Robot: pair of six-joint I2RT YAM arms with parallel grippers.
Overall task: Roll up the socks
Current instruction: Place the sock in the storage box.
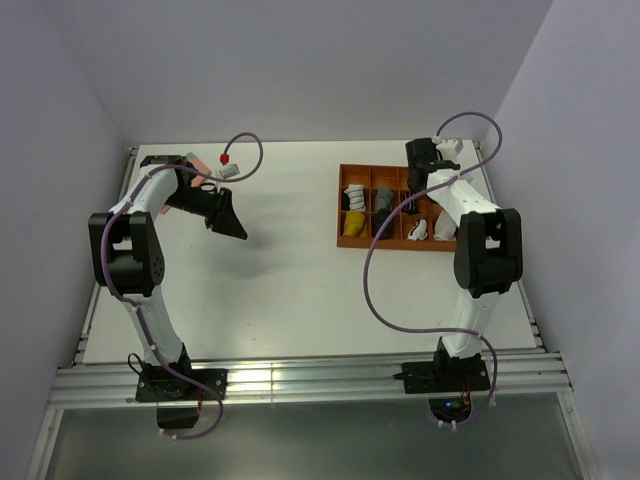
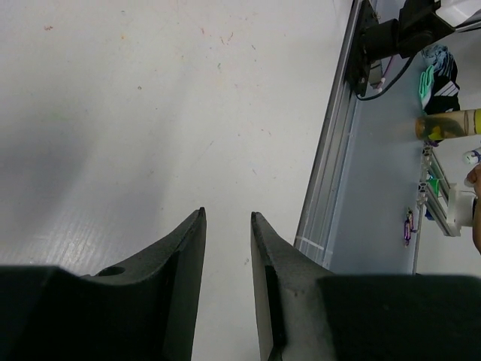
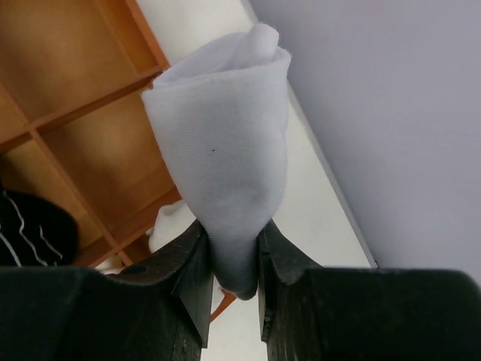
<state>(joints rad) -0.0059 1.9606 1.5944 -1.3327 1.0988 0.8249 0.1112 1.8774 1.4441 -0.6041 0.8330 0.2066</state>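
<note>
White soft rolled-up sock (image 3: 225, 150) was pinched in the right gripper (image 3: 229, 229). The two black fingers (image 3: 192, 263) squeezed its thin end from both sides. The sock was long and fat like a cone. Its long way ran straight out from the fingers, and its wide end pointed away from the gripper. At that wide end I could see the folded layers of cloth tucked into each other.

The sock was held over the far right corner of the orange tray with many little boxes (image 3: 98, 150). It was close to the grey wall on the right. From the camera up high I could see the right gripper (image 1: 430, 152) at the far end of the tray (image 1: 375, 167), but I could not make out the sock itself there.

Beside the held sock, a black sock with thin white stripes (image 3: 34, 226) lay in one of the tray's boxes. Something else white and soft (image 3: 169, 222) sat low behind the fingers. I could not tell what it was. Farther left in the tray sat a white rolled sock with black bands (image 1: 355, 192), and a yellow rolled sock (image 1: 353, 224) in the box just in front of it.

The left gripper (image 2: 227, 214) was well apart from the tray, on the other side of the white table (image 1: 290, 280). Its fingers stood a little apart with nothing between them. It hung above bare table and pointed down at a slant.
</note>
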